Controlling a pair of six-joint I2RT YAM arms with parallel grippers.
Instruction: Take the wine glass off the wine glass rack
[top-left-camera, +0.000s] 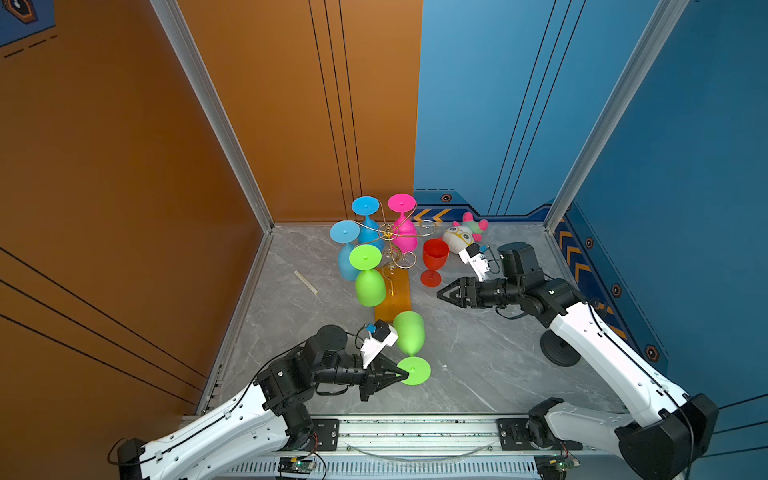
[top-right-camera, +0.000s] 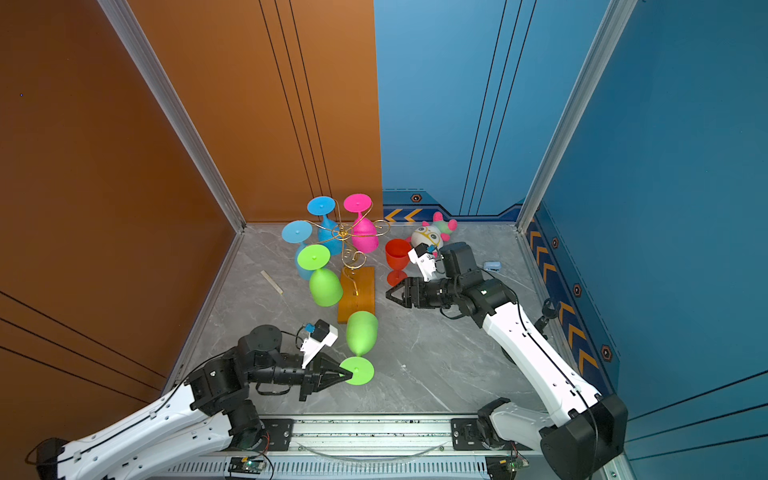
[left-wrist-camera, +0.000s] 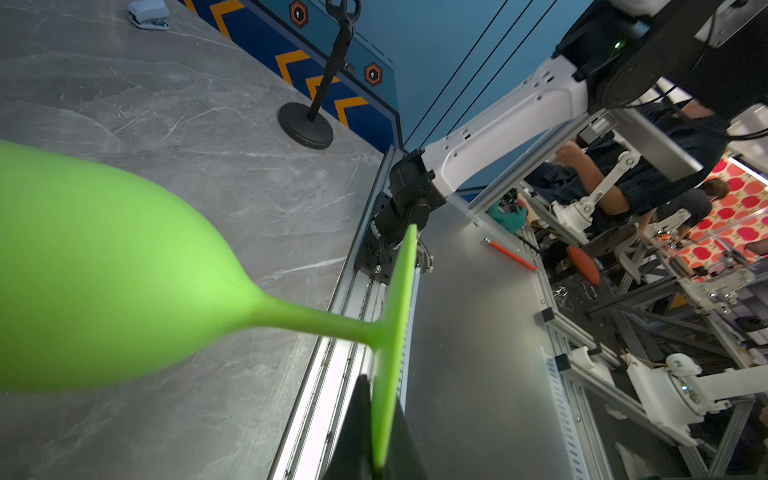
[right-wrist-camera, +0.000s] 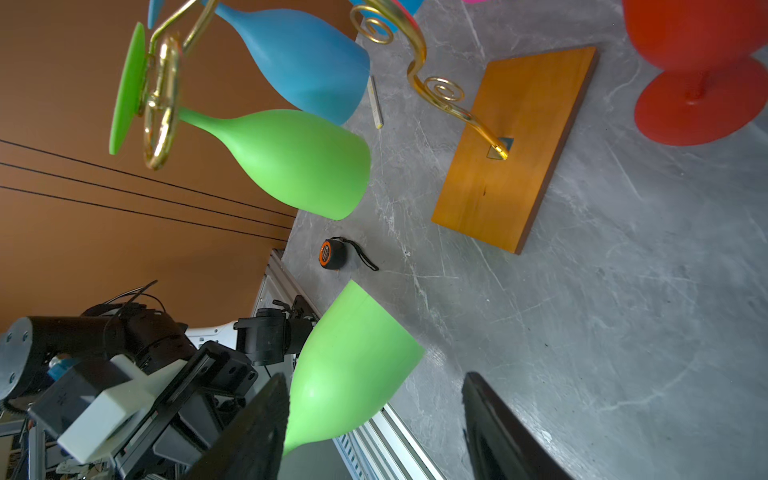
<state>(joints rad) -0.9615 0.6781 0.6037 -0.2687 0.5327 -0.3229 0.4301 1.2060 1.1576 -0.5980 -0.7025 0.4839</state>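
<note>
The wine glass rack (top-left-camera: 388, 237) (top-right-camera: 343, 235) is gold wire on an orange-brown wooden base (top-left-camera: 395, 301) (right-wrist-camera: 515, 149). Two blue glasses, a pink one and a green one (top-left-camera: 368, 286) hang from it, feet up. My left gripper (top-left-camera: 405, 375) (top-right-camera: 349, 376) (left-wrist-camera: 376, 457) is shut on the foot rim of a second green wine glass (top-left-camera: 409, 332) (top-right-camera: 361, 332) (left-wrist-camera: 104, 291), clear of the rack, bowl pointing towards the base. My right gripper (top-left-camera: 440, 296) (top-right-camera: 388, 296) (right-wrist-camera: 374, 419) is open and empty beside an upright red glass (top-left-camera: 434, 255) (right-wrist-camera: 698, 62).
A plush toy (top-left-camera: 463, 233) lies at the back right. A black round-footed stand (top-left-camera: 559, 349) sits by the right wall. A pale strip (top-left-camera: 305, 281), a tape measure (right-wrist-camera: 332, 254) and a small blue-white stapler (top-right-camera: 492, 266) lie on the grey marble table.
</note>
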